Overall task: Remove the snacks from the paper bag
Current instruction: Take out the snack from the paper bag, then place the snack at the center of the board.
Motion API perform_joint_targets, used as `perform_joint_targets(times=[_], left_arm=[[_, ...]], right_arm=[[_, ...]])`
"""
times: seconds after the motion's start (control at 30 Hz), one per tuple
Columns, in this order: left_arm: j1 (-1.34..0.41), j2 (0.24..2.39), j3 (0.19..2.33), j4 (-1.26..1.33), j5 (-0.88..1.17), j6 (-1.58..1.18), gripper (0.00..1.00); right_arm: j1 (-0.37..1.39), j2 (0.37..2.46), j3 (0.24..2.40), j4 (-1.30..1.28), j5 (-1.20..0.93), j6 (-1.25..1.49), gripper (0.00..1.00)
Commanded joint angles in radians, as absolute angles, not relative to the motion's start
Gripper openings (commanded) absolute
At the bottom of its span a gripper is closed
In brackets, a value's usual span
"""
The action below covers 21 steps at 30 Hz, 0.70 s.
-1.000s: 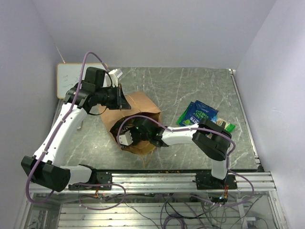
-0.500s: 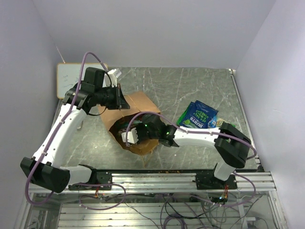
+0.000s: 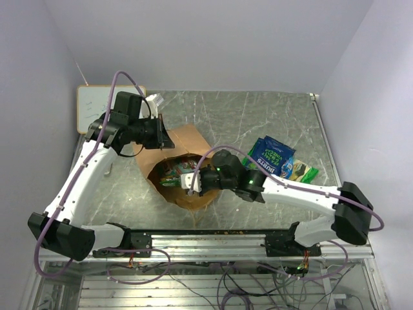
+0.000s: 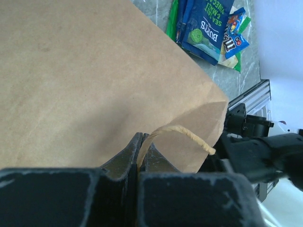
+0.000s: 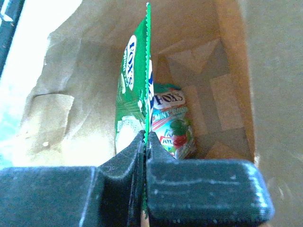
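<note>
Pinching the thin edge of a green Fox's packet (image 5: 131,94) just inside the paper bag (image 5: 232,56), the right gripper (image 5: 144,138) is clamped on light, slippery foil that could slide free, while the left gripper (image 4: 142,146) nips the bag's twisted handle (image 4: 182,131).

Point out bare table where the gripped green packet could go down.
Bare table lies along the far edge, behind the paper bag and the snack pile. Crowded: the near right, crossed by the right arm.
</note>
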<state>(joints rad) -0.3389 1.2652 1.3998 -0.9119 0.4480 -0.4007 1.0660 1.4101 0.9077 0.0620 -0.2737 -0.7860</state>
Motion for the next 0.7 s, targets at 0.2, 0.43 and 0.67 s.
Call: perform_joint_targets(times=[0.2, 0.43, 0.67], left_arm=[[-0.337, 1.302, 1.444, -0.884, 0.434, -0.456, 0.07], [-0.337, 1.305, 1.422, -0.838, 0.464, -0.525, 0.07], [-0.337, 1.321, 1.439, -0.834, 0.454, -0.553, 0.07]], right_arm=[[1.063, 1.184, 1.010, -0.137, -0.359, -0.570, 0.00], [1.063, 1.068, 1.158, -0.326, -0.375, -0.440, 0.00], [1.063, 0.951, 1.304, -0.464, -0.257, -0.224, 0.00]])
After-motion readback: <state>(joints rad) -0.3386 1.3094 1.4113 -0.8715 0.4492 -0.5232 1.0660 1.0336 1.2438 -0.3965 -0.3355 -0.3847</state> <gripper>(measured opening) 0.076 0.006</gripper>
